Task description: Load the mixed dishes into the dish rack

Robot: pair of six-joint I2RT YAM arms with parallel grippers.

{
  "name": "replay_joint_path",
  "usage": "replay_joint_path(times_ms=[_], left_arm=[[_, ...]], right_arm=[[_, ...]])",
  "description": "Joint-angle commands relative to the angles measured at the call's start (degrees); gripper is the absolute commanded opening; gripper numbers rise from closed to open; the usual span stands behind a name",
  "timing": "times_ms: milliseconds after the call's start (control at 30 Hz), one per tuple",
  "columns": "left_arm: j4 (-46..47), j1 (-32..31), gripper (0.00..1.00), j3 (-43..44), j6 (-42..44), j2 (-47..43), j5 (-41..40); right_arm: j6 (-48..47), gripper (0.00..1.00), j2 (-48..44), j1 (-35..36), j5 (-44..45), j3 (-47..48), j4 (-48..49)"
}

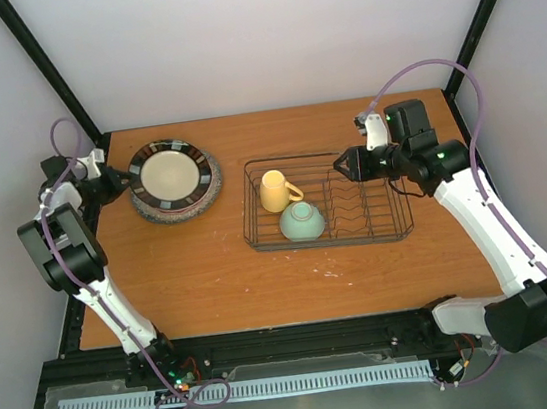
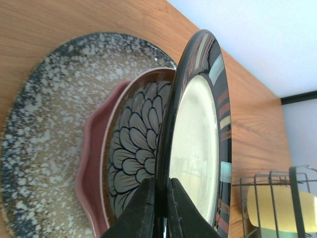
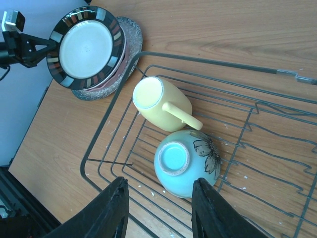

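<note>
My left gripper [image 1: 121, 180] [image 2: 159, 206] is shut on the near rim of the cream plate with the dark striped rim [image 1: 174, 172] [image 2: 195, 144] and holds it tilted up off the stack. Under it lie the brown petal-patterned plate [image 2: 133, 144], the pink plate and the speckled grey plate. The black wire dish rack [image 1: 359, 239] [image 3: 213, 62] holds the yellow mug [image 1: 274, 190] [image 3: 158, 101] upside down. The mint-green bowl [image 1: 302, 221] [image 3: 185, 161] sits upside down beside it. My right gripper [image 1: 341, 165] [image 3: 159, 182] hangs open above the bowl, touching nothing.
The wooden table [image 1: 213, 283] ends at a white wall behind and at black frame posts [image 1: 56, 82] in the back corners. The plate stack sits at the back left, close to the table's left edge. The rack's right half shows only upright prongs [image 1: 365, 208].
</note>
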Motion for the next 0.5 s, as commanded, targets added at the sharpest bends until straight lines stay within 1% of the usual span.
replay_joint_path(times_ms=[0,200,267,467], left_arm=[[6.5,0.7,0.01,-2.0,-0.8,-3.0,15.3],[12.4,0.9,0.01,-5.5,-3.0,-5.4,23.9],[13.9,0.9,0.01,-6.1,-4.4,-6.9,25.6],[15.8,1.0,0.01,-4.1,-6.6,-9.2,31.0]], right_arm=[[0.8,0.37,0.8,-0.4,-2.4,-1.2,2.2],[1.3,0.37,1.8,-0.4,-10.1,-2.8,7.4],[1.8,0.38,2.2,-0.4,-13.3,-3.1,9.6],[3.0,0.4,4.8,-0.1,-19.3,-2.9,14.0]])
